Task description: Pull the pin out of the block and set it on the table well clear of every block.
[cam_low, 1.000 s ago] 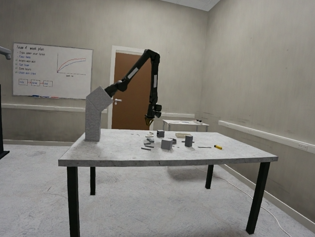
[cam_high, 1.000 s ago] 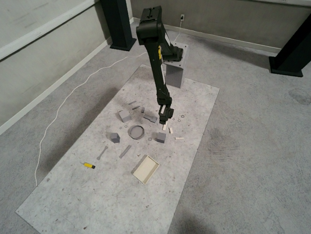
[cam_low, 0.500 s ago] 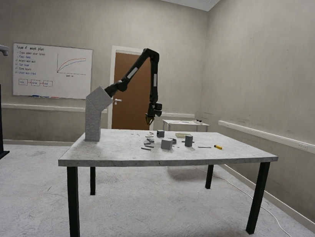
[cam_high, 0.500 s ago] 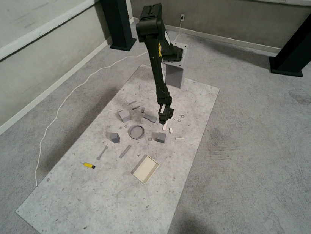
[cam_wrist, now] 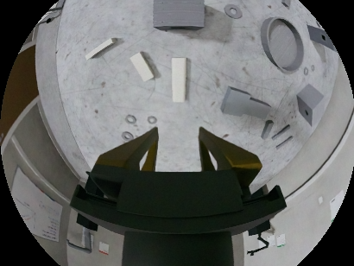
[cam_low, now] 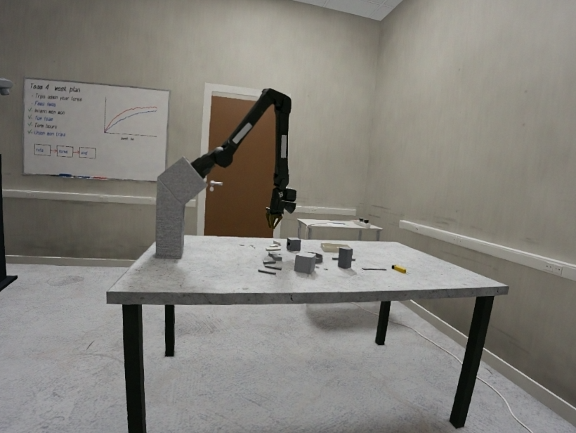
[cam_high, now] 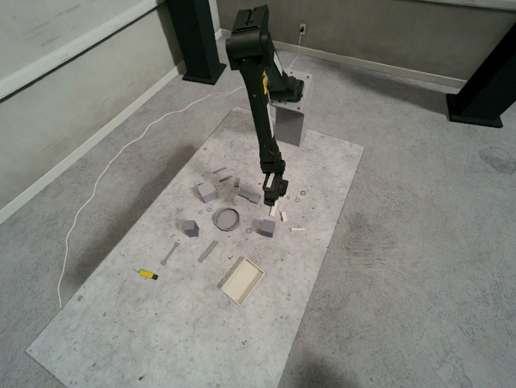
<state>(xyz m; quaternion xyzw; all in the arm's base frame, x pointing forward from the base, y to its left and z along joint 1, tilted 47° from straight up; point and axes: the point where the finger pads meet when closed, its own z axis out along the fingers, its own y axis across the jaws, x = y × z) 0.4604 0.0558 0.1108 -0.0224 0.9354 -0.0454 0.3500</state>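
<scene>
Speckled grey bench (cam_high: 124, 334) under a clutter of small parts. My fingers hang above it, about half open with nothing between them. Taking the grey block (cam_high: 267, 228) as my landmark: the gripper (cam_high: 270, 203) hovers just on the arm's side of it, over a cream bar (cam_wrist: 178, 79) lying flat. I see no pin standing in that block's top, but I can't tell whether extraction has begun.
</scene>
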